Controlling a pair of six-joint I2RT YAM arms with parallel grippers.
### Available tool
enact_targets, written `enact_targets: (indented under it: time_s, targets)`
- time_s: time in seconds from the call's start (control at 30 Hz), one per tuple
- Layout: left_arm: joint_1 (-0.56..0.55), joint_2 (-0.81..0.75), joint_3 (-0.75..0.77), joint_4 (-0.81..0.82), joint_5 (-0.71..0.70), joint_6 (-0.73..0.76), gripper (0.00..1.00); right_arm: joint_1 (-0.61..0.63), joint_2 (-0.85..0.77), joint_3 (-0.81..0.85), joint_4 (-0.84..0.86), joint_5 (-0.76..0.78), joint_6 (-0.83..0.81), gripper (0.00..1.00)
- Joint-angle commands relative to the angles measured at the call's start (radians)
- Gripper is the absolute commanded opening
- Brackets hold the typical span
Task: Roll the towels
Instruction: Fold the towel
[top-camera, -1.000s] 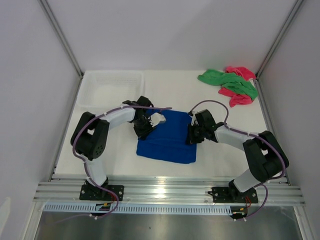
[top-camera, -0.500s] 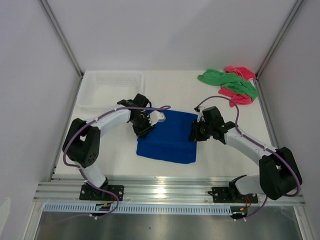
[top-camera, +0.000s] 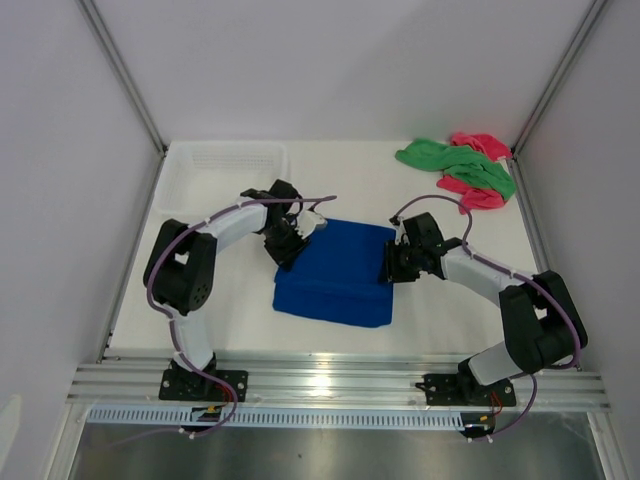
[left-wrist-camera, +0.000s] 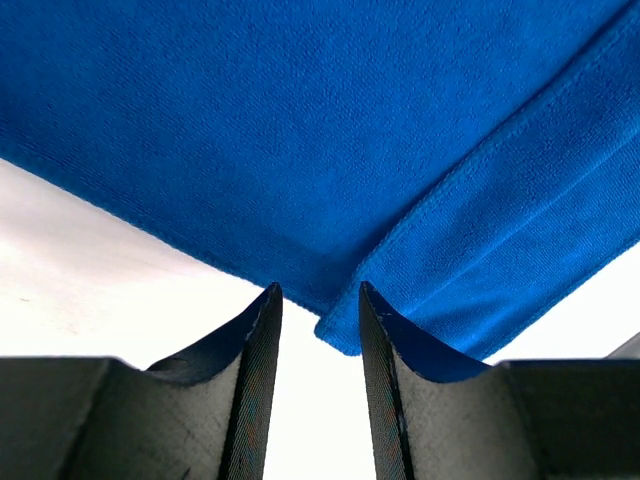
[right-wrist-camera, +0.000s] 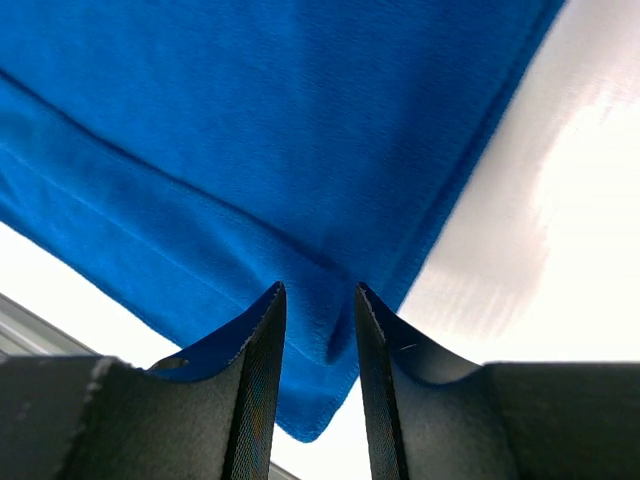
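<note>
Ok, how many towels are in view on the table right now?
3. The blue towel lies folded over in the centre; the green towel and the pink towel are heaped together at the far right corner. Another could be hidden under that heap.

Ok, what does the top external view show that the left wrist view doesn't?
Only top external: the green towel and pink towel heaped at the far right corner, the white basket far left, and the right gripper at the blue towel's right edge. Only left wrist: the left gripper's fingers slightly apart, a hemmed towel corner lying between them. Both: the blue towel on the white table.
</note>
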Motion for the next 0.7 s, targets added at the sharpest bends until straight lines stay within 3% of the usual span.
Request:
enact_targets:
  time_s: [0.0,0.2,0.43,0.57,0.67]
  targets:
    - [0.008,-0.020,-0.016,-0.021,0.036,-0.006,0.40,0.010,0.005,-0.001,0.040,-0.030,-0.015,0.37]
    - [0.008,-0.021,-0.044,-0.028,0.099,0.000,0.38,0.022,0.008,-0.016,0.034,-0.044,-0.021,0.34]
    - [0.008,-0.014,-0.036,-0.041,0.064,-0.006,0.33,0.027,0.010,-0.042,0.046,-0.067,-0.009,0.32]
    - [0.008,-0.025,-0.041,-0.048,0.072,-0.003,0.19,0.031,0.008,-0.051,0.051,-0.075,-0.009,0.25]
    - [0.008,-0.037,-0.051,-0.052,0.089,0.004,0.06,0.031,0.008,-0.056,0.053,-0.084,-0.009,0.11]
